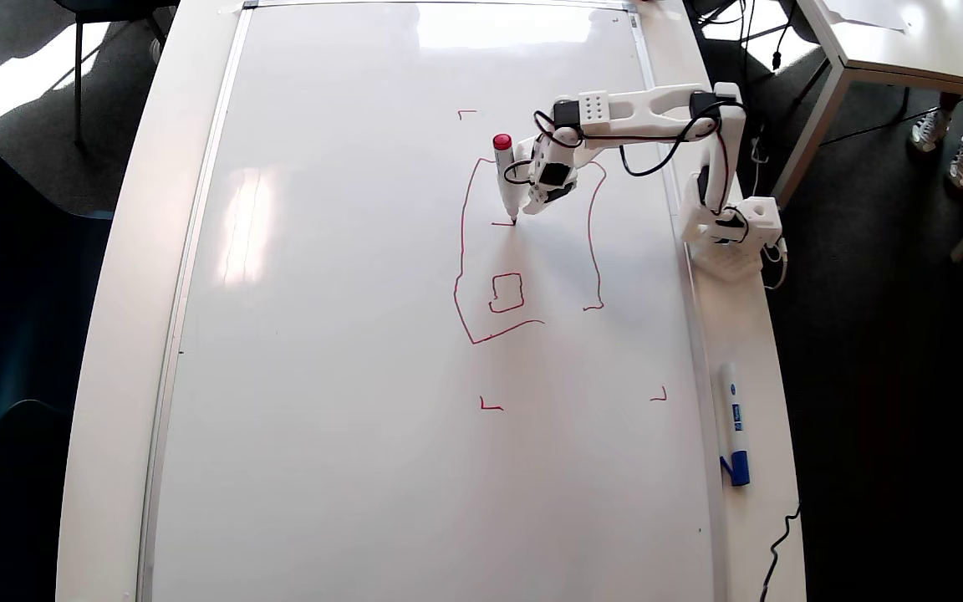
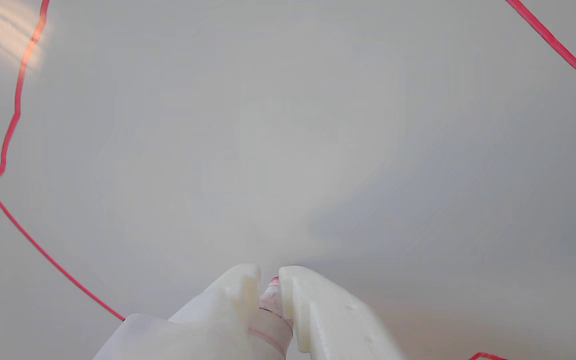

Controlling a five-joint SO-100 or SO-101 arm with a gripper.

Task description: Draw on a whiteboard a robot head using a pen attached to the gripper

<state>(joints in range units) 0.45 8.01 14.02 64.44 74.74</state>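
On the large glossy white whiteboard (image 1: 348,334), the white plastic hand (image 1: 523,196) pinched a short white-barrelled pen (image 1: 505,180) with a round red end, its tip touching the board inside the unfinished red wobbly robot head outline (image 1: 465,251), above one small red square (image 1: 507,293).

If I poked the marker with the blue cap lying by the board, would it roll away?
Probably a little. The blue-capped marker looks round and slim, lying flat on the table rim, so a sideways poke would likely roll it. It seems light and stiff. The table edge is close, so it might drop off.
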